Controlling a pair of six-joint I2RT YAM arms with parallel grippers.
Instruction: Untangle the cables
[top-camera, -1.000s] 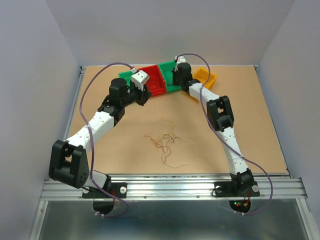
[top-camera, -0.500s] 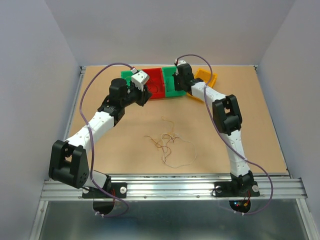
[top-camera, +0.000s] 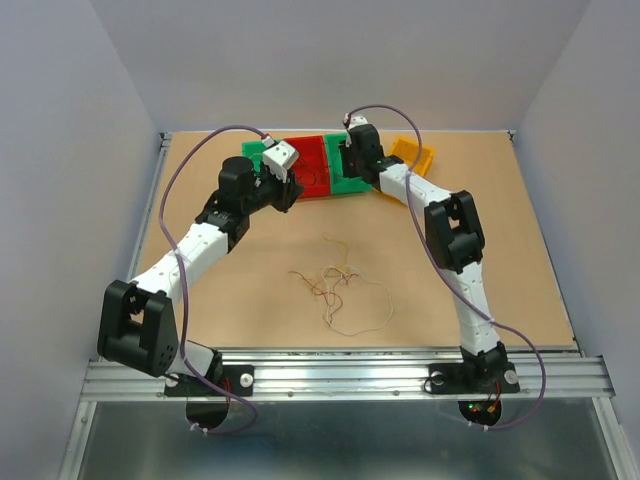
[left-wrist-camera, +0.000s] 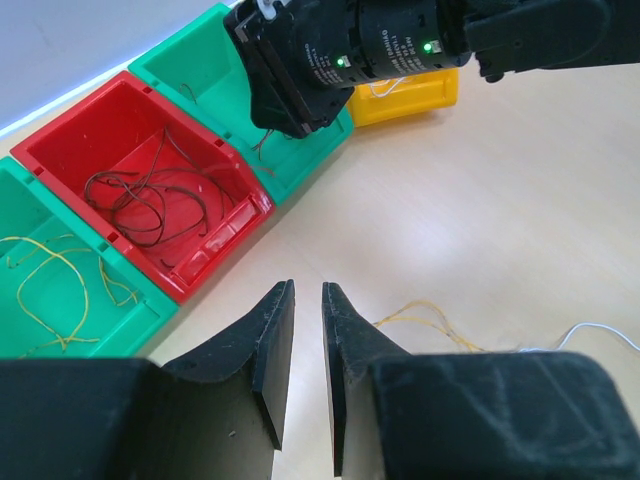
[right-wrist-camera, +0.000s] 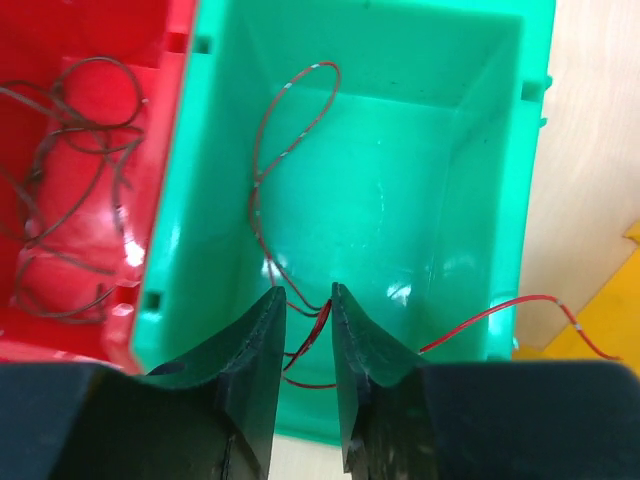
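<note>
The cables (top-camera: 340, 288) lie in a small loose tangle of thin loops on the brown table, between the two arms. Its yellow strand (left-wrist-camera: 430, 315) and white strand (left-wrist-camera: 600, 330) show on the table beside my left gripper (left-wrist-camera: 308, 290), which hovers with a narrow empty gap between its fingers. My right gripper (right-wrist-camera: 308, 292) hangs over a green bin (right-wrist-camera: 380, 150) with its jaws parted. A thin red wire (right-wrist-camera: 290, 110) loops down inside that bin, runs loosely through the gap, and one end trails over the bin's right rim.
Along the back stand a green bin (left-wrist-camera: 60, 290) with yellow wires, a red bin (left-wrist-camera: 150, 190) with brown wires, the green bin (top-camera: 347, 178) under the right gripper (top-camera: 345, 160), and a yellow bin (top-camera: 415, 152). The left gripper (top-camera: 290, 190) sits just in front of the red bin.
My right gripper has risen slightly over the green bin and its jaws have parted, letting go of the red wire. The left arm has not moved.
</note>
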